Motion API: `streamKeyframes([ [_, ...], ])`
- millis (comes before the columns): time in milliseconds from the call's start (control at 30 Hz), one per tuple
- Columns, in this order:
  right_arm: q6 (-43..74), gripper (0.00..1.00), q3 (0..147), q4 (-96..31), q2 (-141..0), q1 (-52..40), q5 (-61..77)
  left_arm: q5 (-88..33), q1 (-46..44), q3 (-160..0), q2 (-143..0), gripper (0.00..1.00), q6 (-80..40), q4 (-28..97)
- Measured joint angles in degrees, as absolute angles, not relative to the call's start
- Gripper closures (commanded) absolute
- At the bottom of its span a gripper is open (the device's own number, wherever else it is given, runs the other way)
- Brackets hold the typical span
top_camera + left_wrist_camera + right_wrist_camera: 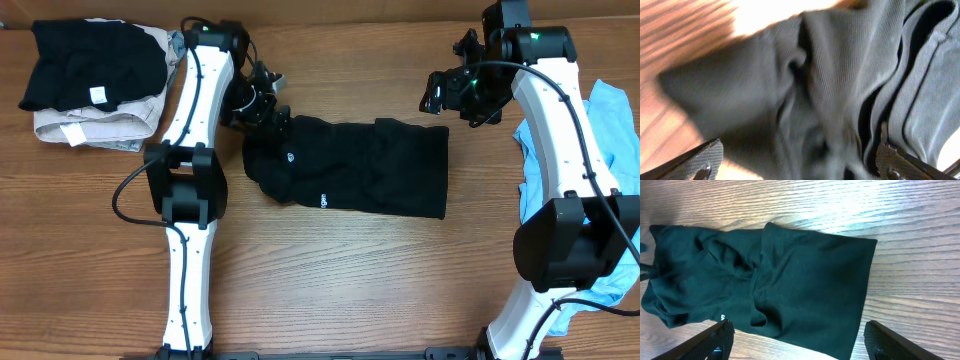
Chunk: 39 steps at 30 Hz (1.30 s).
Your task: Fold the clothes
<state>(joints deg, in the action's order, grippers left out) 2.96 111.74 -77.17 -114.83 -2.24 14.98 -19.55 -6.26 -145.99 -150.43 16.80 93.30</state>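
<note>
A black garment (350, 165) lies folded in a rough rectangle at the table's middle, with a small white logo. It fills the left wrist view (830, 85) and shows in the right wrist view (790, 280). My left gripper (268, 108) is open right over the garment's bunched left end, with its fingers (799, 162) spread on either side of the cloth. My right gripper (440, 95) is open and empty, held above the table just beyond the garment's far right corner; its fingers (800, 342) frame the cloth from above.
A stack of folded clothes, black (90, 62) on beige (95, 128), sits at the far left. A light blue garment (610, 170) lies heaped at the right edge under my right arm. Bare wood table (350, 280) lies in front.
</note>
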Motion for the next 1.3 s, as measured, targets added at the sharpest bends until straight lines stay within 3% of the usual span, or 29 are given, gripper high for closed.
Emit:
streamKeyframes([
  [333,2.9,0.13,111.7,-77.0,-114.8,-2.2,15.0,-12.3,-1.6,-142.3,-148.6,0.0,10.9,94.5],
  [433,2.9,0.13,111.7,-76.8,-114.8,-2.2,15.0,-10.6,-1.1,-140.1,-148.6,0.04,9.1,92.7],
  [900,2.9,0.13,111.7,-76.6,-114.8,-2.2,15.0,-11.3,-7.4,-135.7,-148.6,0.14,7.6,85.4],
  [933,3.0,0.13,111.7,-76.6,-114.8,-2.2,15.0,-10.9,-7.9,-134.9,-148.6,0.18,7.5,84.8],
  [1000,2.9,0.13,111.7,-76.7,-114.8,-2.2,15.0,-10.9,-8.6,-133.3,-147.8,0.36,7.2,83.5],
  [1067,2.9,0.13,111.7,-76.8,-114.8,-2.2,15.0,-10.9,-8.9,-131.2,-147.0,0.8,6.9,82.1],
  [1100,3.0,0.16,111.7,-76.8,-114.8,-2.2,15.0,-10.9,-9.0,-130.2,-146.6,0.96,7.0,81.4],
  [1200,2.7,0.3,111.7,-76.9,-114.8,-2.3,15.0,-10.9,-8.6,-127.9,-146.1,0.96,6.3,80.8],
  [1267,2.8,0.46,111.7,-77.0,-114.8,-2.3,15.0,-11.7,-8.2,-127.6,-145.9,0.96,5.9,80.9],
  [1300,2.7,0.6,111.7,-77.0,-114.8,-2.3,14.9,-12.0,-8.0,-127.6,-145.9,0.96,5.9,81.0],
])
